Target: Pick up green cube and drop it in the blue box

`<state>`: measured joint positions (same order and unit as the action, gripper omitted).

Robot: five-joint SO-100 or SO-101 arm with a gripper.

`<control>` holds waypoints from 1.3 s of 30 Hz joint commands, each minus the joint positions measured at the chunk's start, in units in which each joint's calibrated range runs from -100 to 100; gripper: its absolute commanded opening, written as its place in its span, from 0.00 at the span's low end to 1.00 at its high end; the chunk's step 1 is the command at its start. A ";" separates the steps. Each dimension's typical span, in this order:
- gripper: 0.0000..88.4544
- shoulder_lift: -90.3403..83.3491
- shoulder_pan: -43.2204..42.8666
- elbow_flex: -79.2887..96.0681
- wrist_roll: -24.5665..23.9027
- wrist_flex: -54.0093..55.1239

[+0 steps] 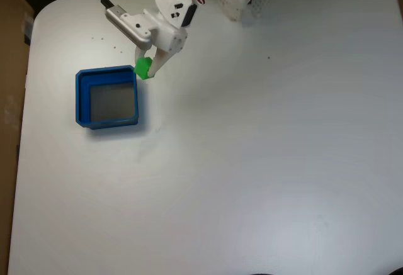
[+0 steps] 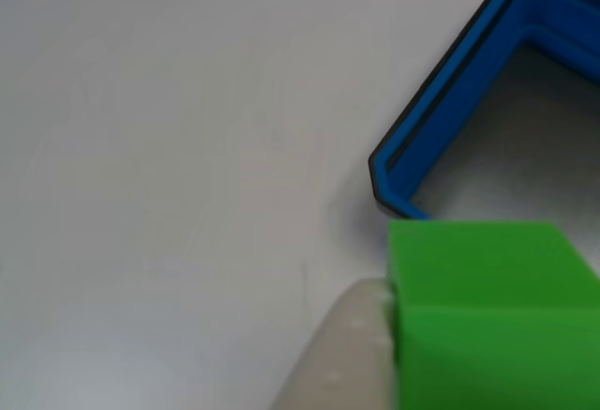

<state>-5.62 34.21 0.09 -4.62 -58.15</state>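
Your claw (image 1: 149,67) sits in the upper left of the fixed view, clamped on the green cube (image 1: 143,68), with a white finger (image 1: 160,61) pressed against the cube's right side. The cube hangs just off the upper right corner of the blue box (image 1: 80,96), right beside the rim, and from this angle you can't tell whether it is over the wall or just outside it. The box rests on the white table (image 1: 252,162) in the left part of the frame, its grey floor showing.

In the other view, the green cube (image 2: 487,316) fills the lower right, big and close, with a pale finger (image 2: 347,358) touching its left face. Above it, a corner of the blue box (image 2: 441,119) pokes in from the upper right, with bare table (image 2: 169,147) across the left side.
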 commanded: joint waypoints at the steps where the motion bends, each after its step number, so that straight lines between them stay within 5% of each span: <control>1: 0.05 4.07 0.83 -9.30 0.20 1.00; 24: 0.05 29.98 5.75 -34.33 0.10 1.00; 39: 0.05 36.42 7.34 -35.50 -0.15 0.92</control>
<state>31.67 40.90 -31.42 -4.62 -58.15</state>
